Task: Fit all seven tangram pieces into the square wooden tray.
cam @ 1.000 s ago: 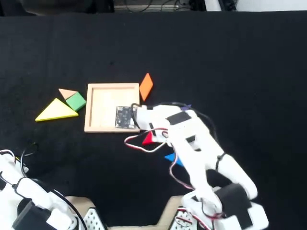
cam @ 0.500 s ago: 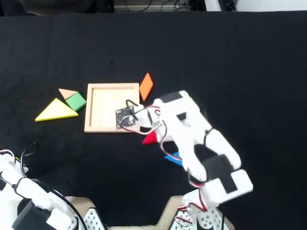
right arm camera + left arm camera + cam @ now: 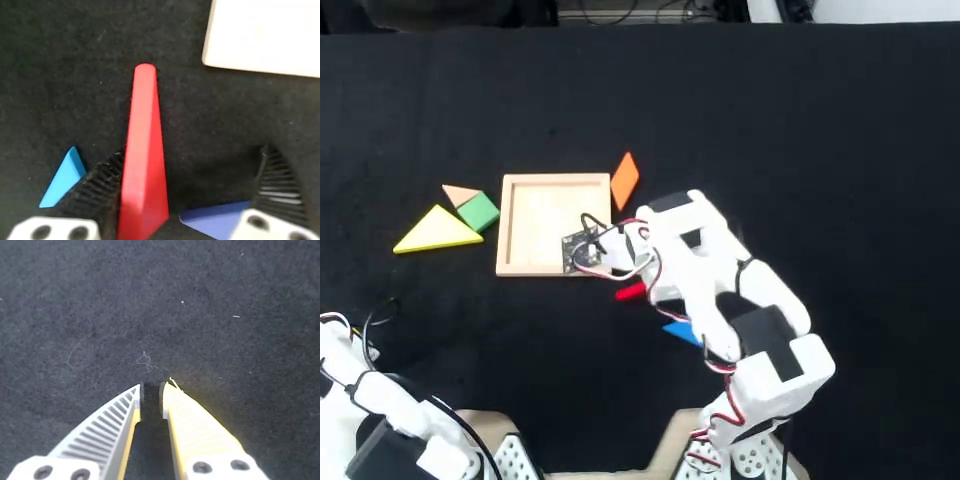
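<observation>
The square wooden tray (image 3: pixel 510 225) lies left of centre with no pieces visible in it; its corner (image 3: pixel 265 37) shows in the right wrist view. My right gripper (image 3: pixel 192 155) is open and low over the cloth beside that corner. A red piece (image 3: pixel 145 170) stands tilted against one finger (image 3: pixel 100 185); from above it is a thin red sliver (image 3: pixel 630 292) beside my right arm (image 3: pixel 690 260). A light blue triangle (image 3: pixel 65 177) and a darker blue piece (image 3: pixel 215 220) lie close by. My left gripper (image 3: pixel 151 390) is slightly open and empty above bare cloth.
An orange piece (image 3: pixel 624 178) lies off the tray's far right corner. A yellow triangle (image 3: pixel 437 232), a green square (image 3: pixel 478 212) and a small peach triangle (image 3: pixel 460 194) sit left of the tray. The left arm (image 3: pixel 360 410) rests at the near left edge.
My right arm has swung and dropped beside the tray's near right corner. The red piece now shows as a thinner sliver than before. The left arm has not moved.
</observation>
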